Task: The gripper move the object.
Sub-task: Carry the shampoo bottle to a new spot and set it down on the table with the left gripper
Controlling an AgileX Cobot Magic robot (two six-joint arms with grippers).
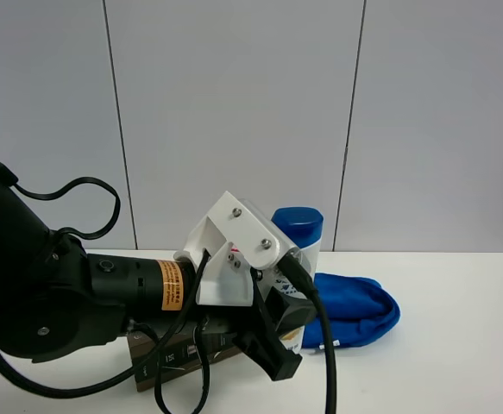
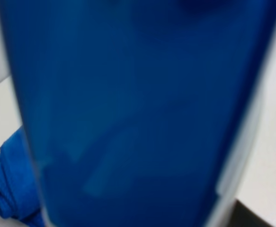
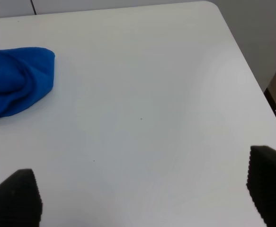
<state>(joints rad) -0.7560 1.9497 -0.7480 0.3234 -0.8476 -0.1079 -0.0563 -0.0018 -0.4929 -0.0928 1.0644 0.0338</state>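
Observation:
The object, a white bottle with a blue cap (image 1: 298,226), is held upright near the table's middle. My left gripper (image 1: 273,358), black fingers under a white bracket, is closed around it and hides most of its body. The blue cap (image 2: 138,113) fills the left wrist view, blurred and very close; a dark, blurred fingertip shows at the bottom right. The gripper's jaws are clamping the bottle between them. My right gripper (image 3: 142,194) hangs open over bare table, its black fingertips (image 3: 14,196) far apart.
A crumpled blue cloth (image 1: 355,310) lies just right of the bottle, also in the wrist views as blue cloth (image 2: 10,184) and blue cloth (image 3: 14,80). A brown box (image 1: 173,358) lies under the left arm. The white table (image 1: 458,345) ends at a rounded corner (image 3: 223,19).

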